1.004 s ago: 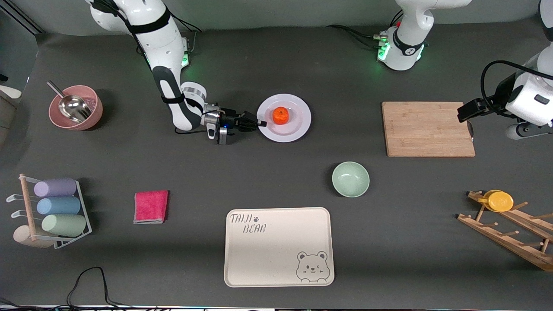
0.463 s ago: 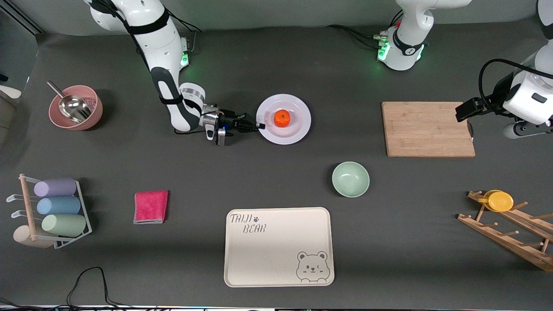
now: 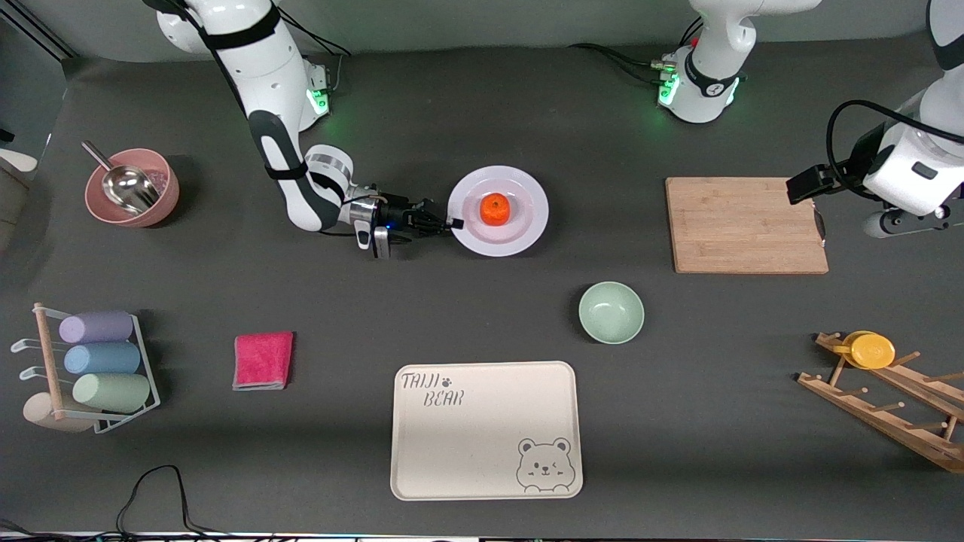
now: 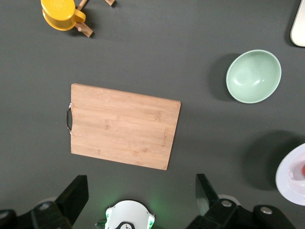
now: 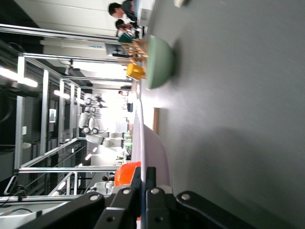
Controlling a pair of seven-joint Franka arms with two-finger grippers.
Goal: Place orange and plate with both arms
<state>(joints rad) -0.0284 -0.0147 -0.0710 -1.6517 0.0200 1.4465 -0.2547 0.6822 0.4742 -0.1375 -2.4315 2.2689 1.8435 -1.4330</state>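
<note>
Already the right pincer [image 3: 450,223] is clamped on the plate [image 3: 527,226] rim; the orange [image 3: 495,208] on it may roll, so carry level. Left pincer [image 4: 138,202] waits wide above the cutting board [image 3: 745,224].

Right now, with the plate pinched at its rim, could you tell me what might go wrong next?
The right gripper is shut on only the rim edge of the round pale plate, so it could tilt or slip if lifted. The small bright-orange fruit sits loose on it and could roll off. The left gripper hangs open over the wooden cutting board, giving no support.
</note>
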